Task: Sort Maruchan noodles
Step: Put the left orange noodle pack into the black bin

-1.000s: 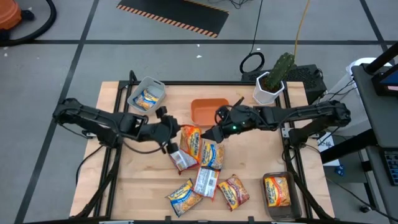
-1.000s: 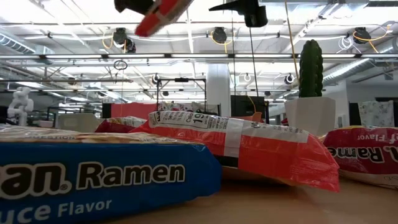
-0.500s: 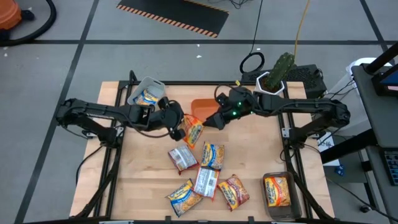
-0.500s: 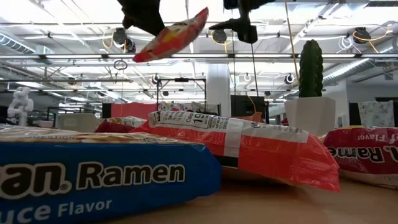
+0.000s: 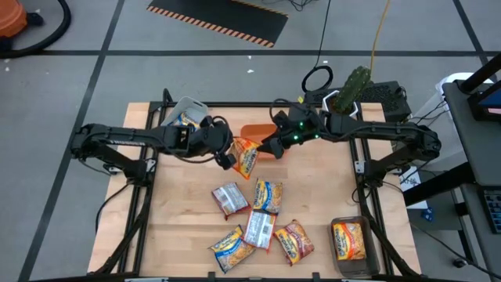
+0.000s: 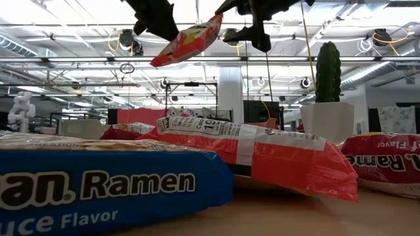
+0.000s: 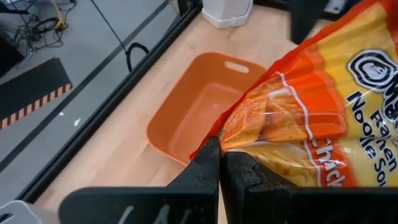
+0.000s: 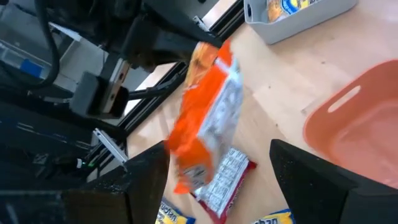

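An orange Maruchan noodle packet (image 5: 246, 157) hangs in the air by the near left corner of the orange bin (image 5: 262, 138), with my left gripper (image 5: 228, 153) shut on it. My right gripper (image 5: 272, 148) stands open just right of the packet, over the bin's near edge, with nothing between its fingers. In the right wrist view the packet (image 8: 208, 118) shows beyond those open fingers. Several more noodle packets (image 5: 258, 215) lie flat on the table nearer the front edge. My left gripper pinches the packet's crimped end at one corner (image 7: 231, 138) between its two fingers. The fingers come from the table's left, slanting down. The packet (image 6: 187, 40) is lifted clear of the table and sticks out tilted beyond the fingertips, its free end higher.
A grey bin (image 5: 185, 117) with a yellow-blue packet stands at the far left, and a dark bin (image 5: 350, 241) with a yellow-orange packet at the near right corner. A potted cactus (image 5: 344, 102) stands at the far right. Bare wood lies to the right of the loose packets.
My left gripper has carried the orange packet, lifted clear, from above the loose packets toward the far edge and the orange bin. My right gripper, staying open, has swung toward the far edge beside it and has rolled.
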Motion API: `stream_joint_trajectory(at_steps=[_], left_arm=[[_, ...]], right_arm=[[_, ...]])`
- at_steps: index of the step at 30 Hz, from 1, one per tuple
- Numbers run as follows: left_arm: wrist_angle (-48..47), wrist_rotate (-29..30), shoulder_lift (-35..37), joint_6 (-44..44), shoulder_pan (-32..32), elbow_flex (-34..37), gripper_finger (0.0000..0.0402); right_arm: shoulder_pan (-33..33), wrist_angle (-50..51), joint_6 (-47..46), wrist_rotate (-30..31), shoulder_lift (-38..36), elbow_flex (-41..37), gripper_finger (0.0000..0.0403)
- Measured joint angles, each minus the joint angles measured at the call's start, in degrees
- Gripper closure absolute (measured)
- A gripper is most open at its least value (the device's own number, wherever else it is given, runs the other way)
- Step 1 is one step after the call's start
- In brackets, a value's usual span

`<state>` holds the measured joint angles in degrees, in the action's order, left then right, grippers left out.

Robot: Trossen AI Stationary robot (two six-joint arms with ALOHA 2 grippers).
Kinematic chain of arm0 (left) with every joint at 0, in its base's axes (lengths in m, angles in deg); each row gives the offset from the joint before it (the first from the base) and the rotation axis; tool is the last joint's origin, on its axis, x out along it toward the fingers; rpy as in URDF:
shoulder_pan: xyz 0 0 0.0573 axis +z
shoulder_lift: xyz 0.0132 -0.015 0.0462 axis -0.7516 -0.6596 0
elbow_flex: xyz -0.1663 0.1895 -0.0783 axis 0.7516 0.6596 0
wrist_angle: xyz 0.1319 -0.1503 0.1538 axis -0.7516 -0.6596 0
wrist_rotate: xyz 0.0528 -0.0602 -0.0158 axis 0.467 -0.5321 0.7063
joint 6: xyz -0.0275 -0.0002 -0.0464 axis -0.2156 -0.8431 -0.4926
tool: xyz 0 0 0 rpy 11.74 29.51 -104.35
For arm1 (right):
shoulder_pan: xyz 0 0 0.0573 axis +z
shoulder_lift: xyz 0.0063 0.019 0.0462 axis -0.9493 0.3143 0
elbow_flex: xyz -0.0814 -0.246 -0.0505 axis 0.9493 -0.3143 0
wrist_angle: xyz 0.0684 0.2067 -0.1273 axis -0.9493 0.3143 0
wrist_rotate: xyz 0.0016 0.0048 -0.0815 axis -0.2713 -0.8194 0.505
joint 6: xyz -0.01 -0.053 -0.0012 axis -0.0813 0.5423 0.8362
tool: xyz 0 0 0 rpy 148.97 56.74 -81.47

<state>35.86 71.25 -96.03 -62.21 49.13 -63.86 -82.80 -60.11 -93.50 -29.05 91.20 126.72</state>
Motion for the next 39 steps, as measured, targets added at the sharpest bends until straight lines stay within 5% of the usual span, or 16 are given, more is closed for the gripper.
stream_joint_trajectory(at_steps=[14, 39], left_arm=[[0.0, -2.0, 0.0, -6.9, -0.9, 0.0, 0.0402], [0.4, 0.6, 0.1, -15.1, -7.3, 0.0, 0.0402]], right_arm=[[8.2, -0.1, -5.0, 14.7, 1.3, 0.0, 0.0134], [11.9, -5.5, -9.4, 11.6, 3.6, 0.0, 0.0245]])
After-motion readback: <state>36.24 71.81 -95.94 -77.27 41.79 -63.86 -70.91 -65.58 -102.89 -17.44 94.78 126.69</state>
